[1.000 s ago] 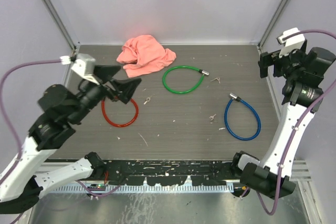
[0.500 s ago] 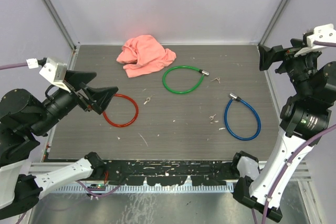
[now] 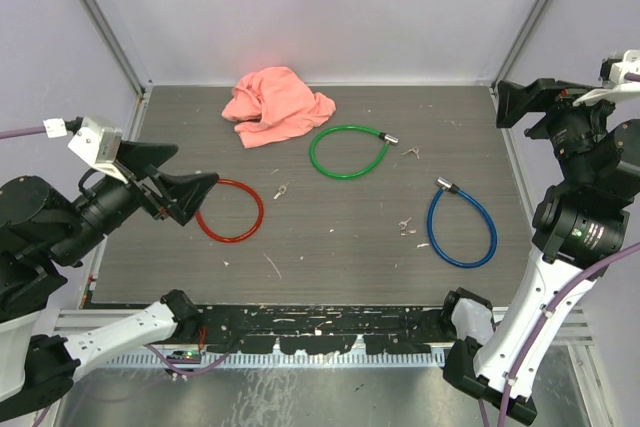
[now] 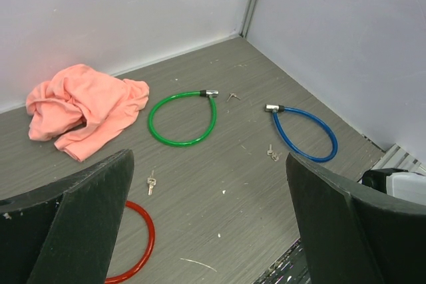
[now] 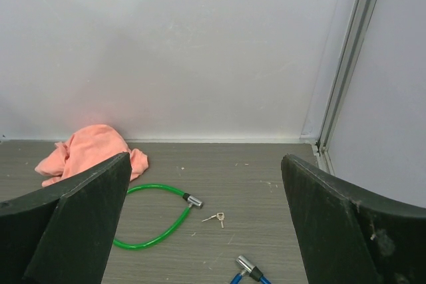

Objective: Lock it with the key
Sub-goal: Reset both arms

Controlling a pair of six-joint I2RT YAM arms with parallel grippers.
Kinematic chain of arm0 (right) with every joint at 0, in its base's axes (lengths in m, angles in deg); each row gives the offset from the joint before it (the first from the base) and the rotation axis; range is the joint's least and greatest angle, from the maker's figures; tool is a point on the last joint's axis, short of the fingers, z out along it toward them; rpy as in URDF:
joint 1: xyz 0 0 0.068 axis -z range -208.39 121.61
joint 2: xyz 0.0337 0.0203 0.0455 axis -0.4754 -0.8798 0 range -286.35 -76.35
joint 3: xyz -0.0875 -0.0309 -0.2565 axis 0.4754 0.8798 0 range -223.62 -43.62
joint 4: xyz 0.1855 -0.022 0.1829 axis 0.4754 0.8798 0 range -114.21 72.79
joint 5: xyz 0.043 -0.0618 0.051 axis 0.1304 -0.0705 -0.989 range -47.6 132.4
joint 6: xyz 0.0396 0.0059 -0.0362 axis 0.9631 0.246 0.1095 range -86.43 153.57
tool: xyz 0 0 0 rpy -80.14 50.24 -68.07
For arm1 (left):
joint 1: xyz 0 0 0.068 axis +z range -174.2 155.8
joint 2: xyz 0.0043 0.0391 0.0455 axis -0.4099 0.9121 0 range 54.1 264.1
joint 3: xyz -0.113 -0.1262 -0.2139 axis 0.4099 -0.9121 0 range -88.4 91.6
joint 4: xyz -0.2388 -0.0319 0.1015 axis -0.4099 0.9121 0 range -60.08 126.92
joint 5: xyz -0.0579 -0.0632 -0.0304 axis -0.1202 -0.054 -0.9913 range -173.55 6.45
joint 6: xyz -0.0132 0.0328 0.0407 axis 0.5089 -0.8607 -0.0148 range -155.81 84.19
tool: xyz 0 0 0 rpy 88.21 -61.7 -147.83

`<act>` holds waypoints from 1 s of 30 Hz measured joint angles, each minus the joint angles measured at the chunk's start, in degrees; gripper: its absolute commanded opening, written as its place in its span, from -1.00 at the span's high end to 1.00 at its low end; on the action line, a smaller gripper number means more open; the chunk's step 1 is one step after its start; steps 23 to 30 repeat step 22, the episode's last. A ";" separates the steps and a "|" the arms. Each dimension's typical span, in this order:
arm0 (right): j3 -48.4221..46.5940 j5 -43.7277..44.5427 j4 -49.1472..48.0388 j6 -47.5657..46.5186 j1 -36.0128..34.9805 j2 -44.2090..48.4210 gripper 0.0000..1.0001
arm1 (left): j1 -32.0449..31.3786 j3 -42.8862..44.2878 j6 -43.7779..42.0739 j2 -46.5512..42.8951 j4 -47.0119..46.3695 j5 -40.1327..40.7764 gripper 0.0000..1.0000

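Note:
Three cable locks lie on the grey table: a red one (image 3: 229, 211), a green one (image 3: 348, 152) and a blue one (image 3: 462, 228). A small key lies by each: near the red lock (image 3: 282, 191), by the green lock's head (image 3: 412, 153), and left of the blue lock (image 3: 404, 224). My left gripper (image 3: 175, 179) is open and empty, held high just left of the red lock. My right gripper (image 3: 535, 112) is open and empty, held high at the far right edge. The left wrist view shows the green lock (image 4: 182, 118), the blue lock (image 4: 306, 134) and a key (image 4: 150, 183).
A crumpled pink cloth (image 3: 277, 105) lies at the back, left of the green lock. White walls and metal corner posts (image 3: 530, 17) close in the back and sides. Small scraps litter the table top (image 3: 330, 247).
My left gripper has pulled back to the left, off the red lock, and risen. My right gripper has risen and shifted right. The locks and keys have not moved.

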 measured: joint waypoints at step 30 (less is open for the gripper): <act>3.80 0.35 -1.46 0.50 -0.72 0.52 -1.00 | 0.00 -2.16 0.22 -1.81 -0.17 -0.04 -0.97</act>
